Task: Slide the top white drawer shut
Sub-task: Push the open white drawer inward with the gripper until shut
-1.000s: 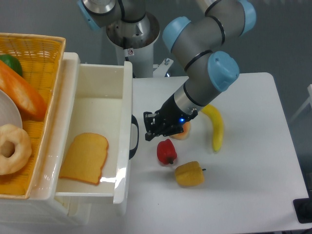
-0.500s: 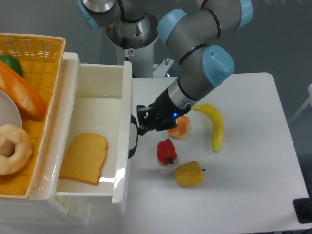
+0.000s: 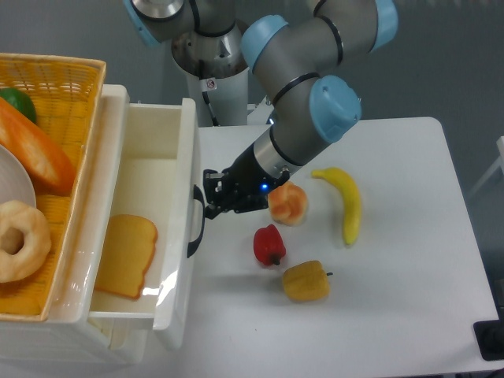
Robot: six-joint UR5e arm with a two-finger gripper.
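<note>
At the lower centre of the frame a yellow pepper [image 3: 306, 281] and a red pepper [image 3: 268, 245] lie on the table [image 3: 409, 260]. Left of them the top white drawer [image 3: 150, 228] stands partly open, a bread slice [image 3: 126, 254] inside. My gripper [image 3: 209, 199] presses against its black handle [image 3: 195, 220]; the jaws are shut. A banana [image 3: 347, 203] lies further right

White table [image 3: 409, 268] bearing banana [image 3: 347, 203], red pepper [image 3: 268, 245], yellow pepper [image 3: 306, 281].
</note>
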